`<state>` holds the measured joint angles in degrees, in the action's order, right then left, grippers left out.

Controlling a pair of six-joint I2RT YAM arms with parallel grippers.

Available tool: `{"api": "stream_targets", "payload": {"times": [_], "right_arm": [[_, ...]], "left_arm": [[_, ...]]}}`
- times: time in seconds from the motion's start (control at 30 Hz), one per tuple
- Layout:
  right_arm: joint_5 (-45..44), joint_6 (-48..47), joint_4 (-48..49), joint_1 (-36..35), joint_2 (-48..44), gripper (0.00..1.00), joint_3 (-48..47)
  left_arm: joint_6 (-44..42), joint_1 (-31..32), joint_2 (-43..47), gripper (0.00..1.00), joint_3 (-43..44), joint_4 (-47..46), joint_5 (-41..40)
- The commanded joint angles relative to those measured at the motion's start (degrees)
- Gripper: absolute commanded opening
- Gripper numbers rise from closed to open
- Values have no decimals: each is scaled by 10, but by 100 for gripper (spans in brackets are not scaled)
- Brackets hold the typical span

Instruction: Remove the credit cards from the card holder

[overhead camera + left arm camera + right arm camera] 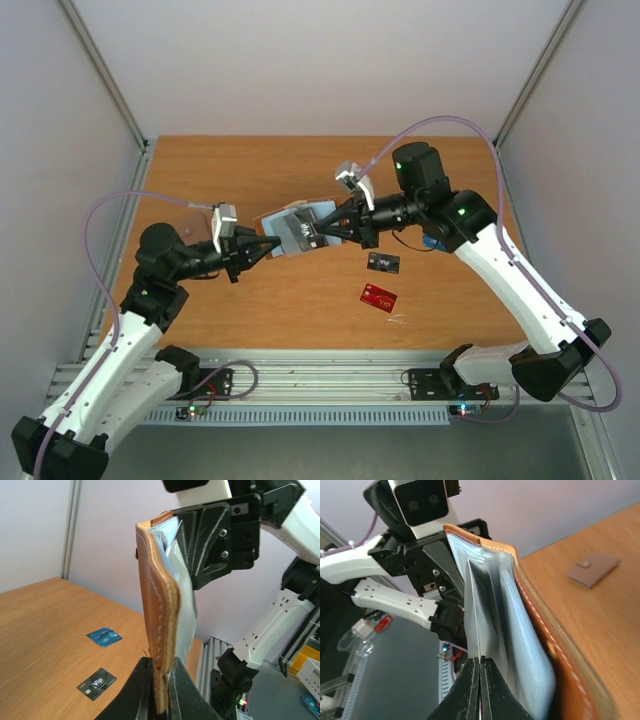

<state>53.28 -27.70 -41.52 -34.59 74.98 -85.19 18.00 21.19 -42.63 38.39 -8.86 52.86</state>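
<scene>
The holder (295, 228) hangs in the air just left of centre in the top view, spread open between the two hands. Its pale blue-grey inside shows from above, and its brown leather outside shows in both wrist views. The left hand (161, 682) is closed on the holder's brown stitched edge, at the bottom of its own view. The right hand (479, 666) is closed on a thin pale inner layer of the holder, fingertips pressed together on that sheet. The two hands face each other, close together, with the holder bridging them.

Three cards lie flat on the desk (200, 180), apart from the holder. The black card (383, 263) sits right of centre in the top view, just below the right arm. The red card (379, 297) lies just below it, nearer the bottom edge of the desk. The blue card (104, 636) shows in the left wrist view, above the black card and apart from it.

A small brown snap-closed wallet shows at the upper right of the right wrist view, against the desk. It is not joined to the holder.
</scene>
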Motion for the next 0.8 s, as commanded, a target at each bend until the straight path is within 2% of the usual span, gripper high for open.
{"api": "stream_targets", "payload": {"times": [0.0, 0.07, 0.17, 0.23, 0.37, 0.6, 0.67, 0.77], "right_arm": [[-47, -51, -72, 28, -24, 1, -32], [-71, -68, -101, 63, -35, 1, -29], [-155, -109, -156, 99, -38, 1, -28], [-224, -151, -199, 102, -26, 1, -29], [-319, -247, -289, 102, 28, 1, -28], [-509, -394, -392, 102, 177, 1, 15], [-528, -410, -386, 102, 216, 1, 23], [-501, -424, -359, 102, 253, 1, 22]], "left_arm": [[-14, 1, 11, 0, 8, 33, -75], [-24, 1, 11, 0, 14, 105, -185], [-36, 0, 1, 0, 12, 187, -388], [-43, -1, -5, 0, 8, 223, -471], [-81, -1, -6, 0, 4, 249, -486], [-65, -1, -8, 0, -5, 224, -465], [-67, -2, -7, 0, -4, 227, -468], [-67, -4, -7, 0, -4, 228, -468]]}}
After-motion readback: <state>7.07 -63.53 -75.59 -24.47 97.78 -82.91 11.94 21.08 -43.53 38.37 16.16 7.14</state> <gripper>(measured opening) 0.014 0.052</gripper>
